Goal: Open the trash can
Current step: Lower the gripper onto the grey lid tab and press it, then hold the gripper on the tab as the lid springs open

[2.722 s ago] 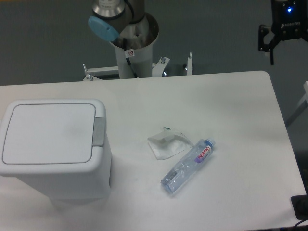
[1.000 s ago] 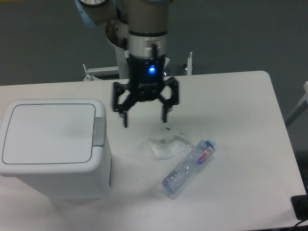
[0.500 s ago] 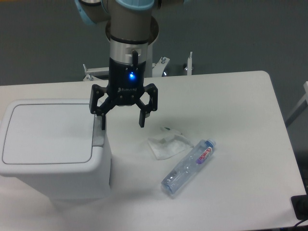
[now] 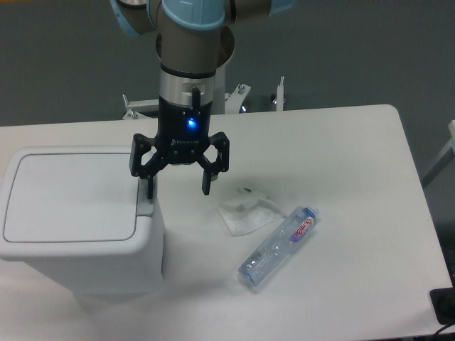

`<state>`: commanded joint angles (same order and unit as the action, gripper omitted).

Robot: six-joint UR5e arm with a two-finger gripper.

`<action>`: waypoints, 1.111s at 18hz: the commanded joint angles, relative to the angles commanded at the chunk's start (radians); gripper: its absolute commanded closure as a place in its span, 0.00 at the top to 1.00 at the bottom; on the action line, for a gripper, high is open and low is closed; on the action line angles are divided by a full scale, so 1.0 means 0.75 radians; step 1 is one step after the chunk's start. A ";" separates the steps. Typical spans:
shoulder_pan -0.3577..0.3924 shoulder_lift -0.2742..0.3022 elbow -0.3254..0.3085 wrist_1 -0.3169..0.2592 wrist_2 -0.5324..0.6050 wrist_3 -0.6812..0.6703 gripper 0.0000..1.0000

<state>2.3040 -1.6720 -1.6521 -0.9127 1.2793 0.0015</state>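
The trash can (image 4: 78,220) is a big white bin at the table's left, with its flat lid (image 4: 67,195) down. Its grey push-button strip (image 4: 145,202) runs along the lid's right edge. My gripper (image 4: 177,193) hangs open, pointing down over the can's right side. The left fingertip (image 4: 148,192) is over the grey strip, and I cannot tell whether it touches. The right finger (image 4: 206,183) hangs beyond the can's edge, above the table.
A crumpled white wrapper (image 4: 247,212) and a clear plastic bottle (image 4: 277,245) lie on the white table (image 4: 341,163) to the right of the can. The arm's mount (image 4: 195,89) stands at the back edge. A dark object (image 4: 444,305) sits at the bottom right corner.
The arm came in from the upper right and swung left across the table. In the last half second the open gripper dropped slightly, its left finger now over the grey strip.
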 joint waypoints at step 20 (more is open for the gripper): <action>0.018 0.000 0.120 0.024 0.004 0.033 1.00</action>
<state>2.3178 -1.6720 -1.5619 -0.8944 1.2824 0.0260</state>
